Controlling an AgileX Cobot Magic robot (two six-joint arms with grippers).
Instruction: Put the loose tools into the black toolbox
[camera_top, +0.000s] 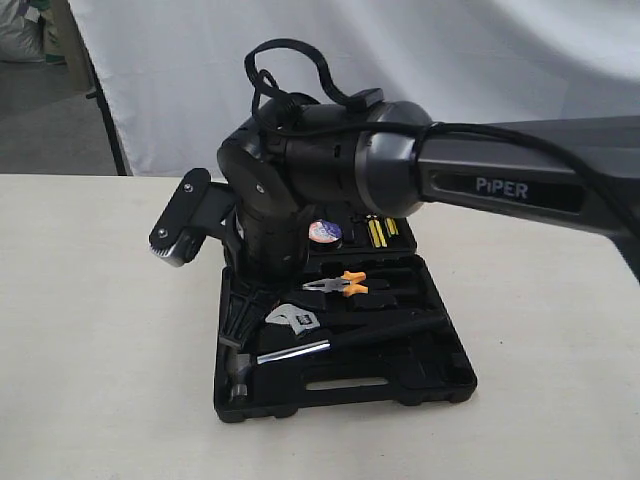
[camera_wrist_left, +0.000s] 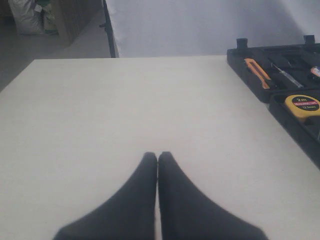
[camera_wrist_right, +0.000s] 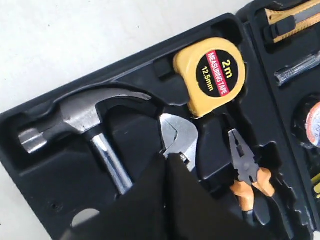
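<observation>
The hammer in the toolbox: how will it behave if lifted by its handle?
The hammer is probably head-heavy, its steel head being bulky, so it may tip headfirst. The polished neck looks slippery. It is likely stiff.

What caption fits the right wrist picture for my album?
Closed right gripper over the wrench, in the black toolbox beside the hammer.

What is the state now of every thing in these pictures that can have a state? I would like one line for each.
black toolbox, open, lid laid flat.
hammer, in the toolbox, head in its recess.
wrench, in the toolbox, only its head showing.
tape roll, in the lid half.
pliers, closed, in recess.
tape measure, in recess.
left gripper, shut, empty.
right gripper, shut, over the wrench.
</observation>
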